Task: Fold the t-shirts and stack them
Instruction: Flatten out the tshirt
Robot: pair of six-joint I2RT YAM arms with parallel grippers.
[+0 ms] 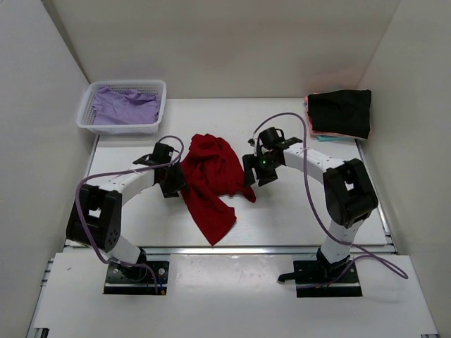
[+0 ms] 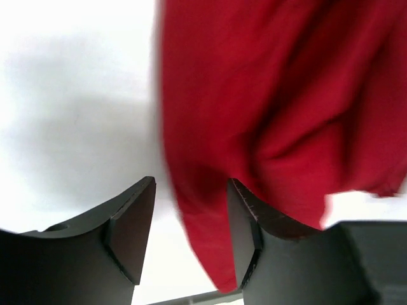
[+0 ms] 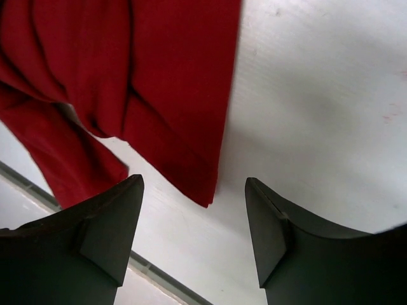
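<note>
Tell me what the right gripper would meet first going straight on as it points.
Likely the deep red t-shirt: its hem corner lies just ahead of the open right gripper, with bare table beside it. Depth is unclear, so it may land on table first.

The red t-shirt [image 1: 211, 176] is showing soft matt cloth on the smooth white table [image 1: 296, 211]; the lattice basket [image 1: 121, 129] is looking plastic.

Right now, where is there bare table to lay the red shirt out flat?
Bare table lies far middle, between the basket and the black-topped stack, and near right of the red t-shirt. Crowded: the centre, where left gripper and right gripper flank that shirt.
</note>
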